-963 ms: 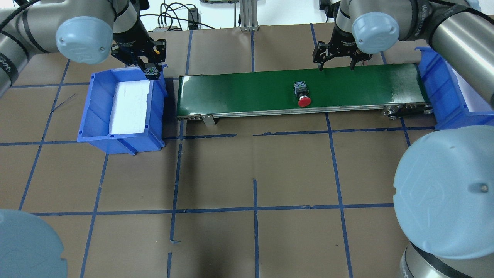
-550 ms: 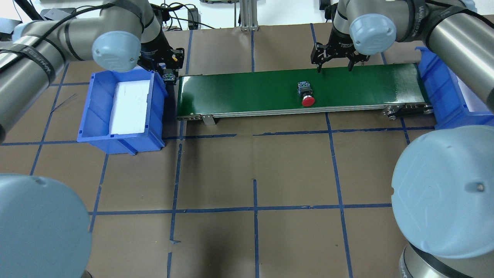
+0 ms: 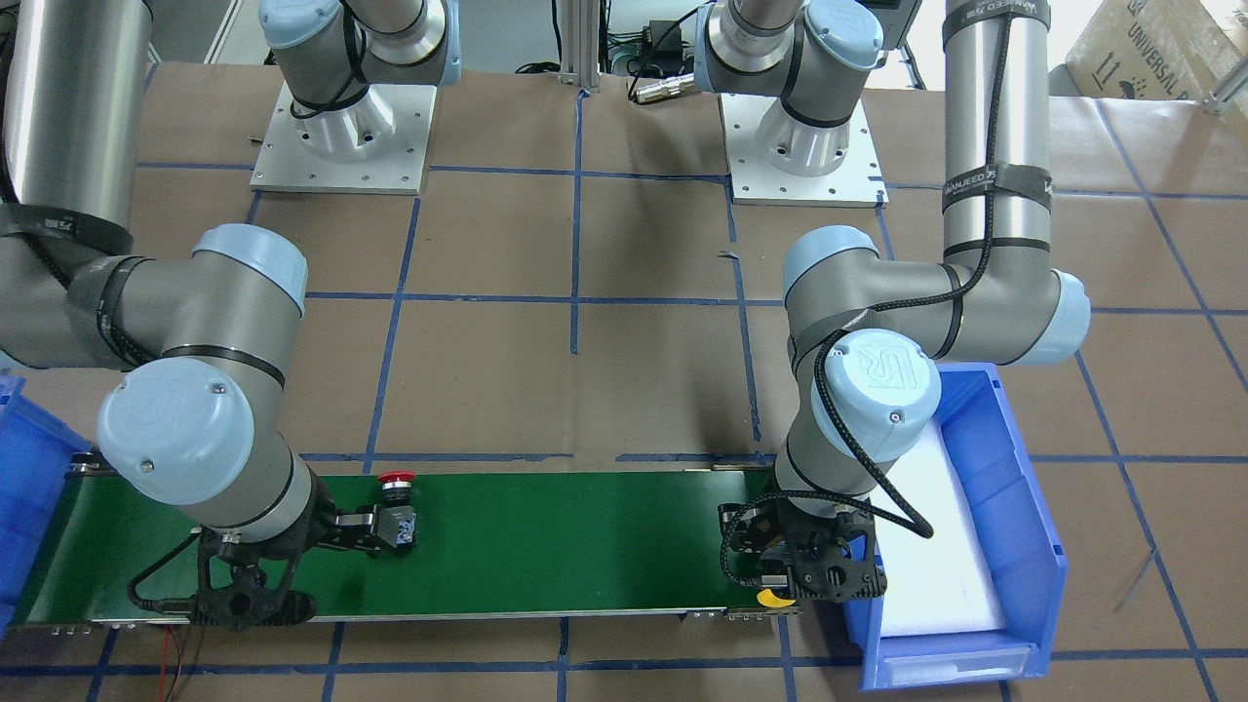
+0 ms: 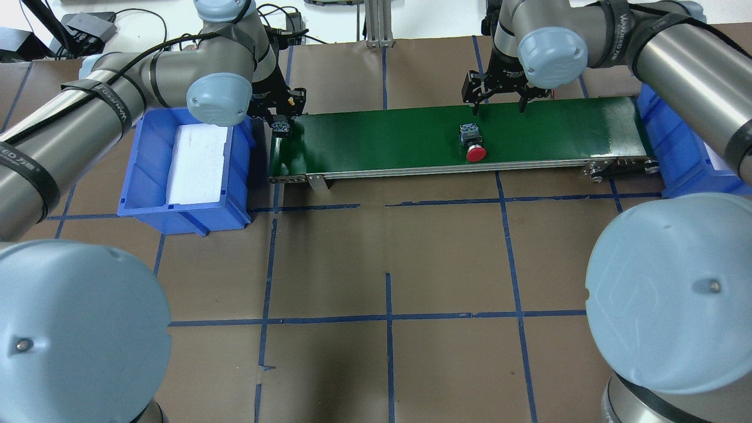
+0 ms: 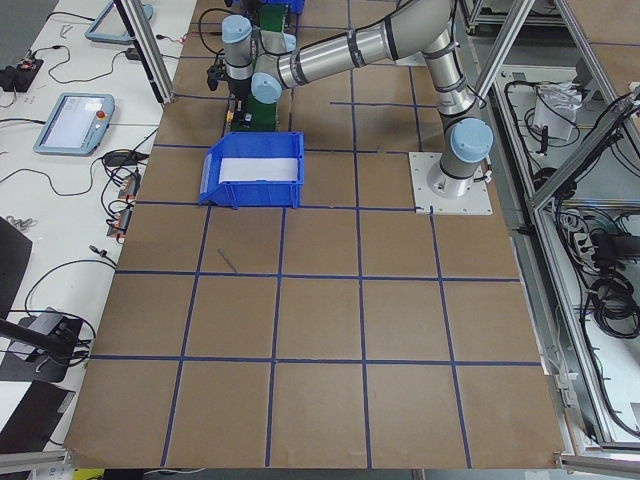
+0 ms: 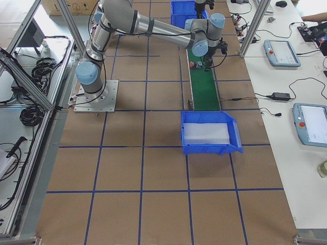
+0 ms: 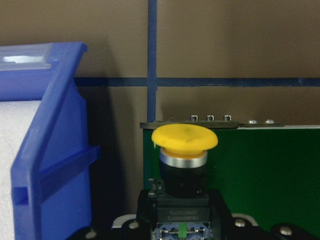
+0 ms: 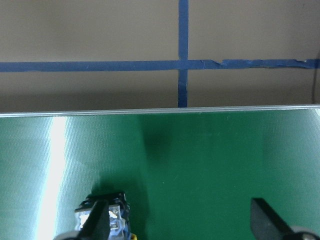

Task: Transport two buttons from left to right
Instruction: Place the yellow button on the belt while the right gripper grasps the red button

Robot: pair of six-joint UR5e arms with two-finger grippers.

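The yellow button [image 7: 185,137] — glossy mushroom cap, black collar, grey block — is clamped in the left gripper [image 4: 281,122] over the end of the green belt [image 4: 382,138], the blue bin [image 4: 176,216] at its eight o'clock from overhead. Better to lower it until it touches the smooth belt before releasing; a round cap rolls. The red button [image 4: 472,144] lies mid-belt, at seven o'clock of the right gripper [image 4: 496,106], fingers spread.

Table [image 4: 388,258]: covered in brown paper, gridded with blue tape lines [image 4: 452,316] | Frame: aluminium posts [image 5: 143,50] are set at the table's edges | Side bench [image 5: 60,230]: white, laid with teach pendants [image 5: 75,120] and loose cables | Far corner: a cardboard box [image 3: 1150,49] is seen | Light: even, soft shadows are cast on the paper
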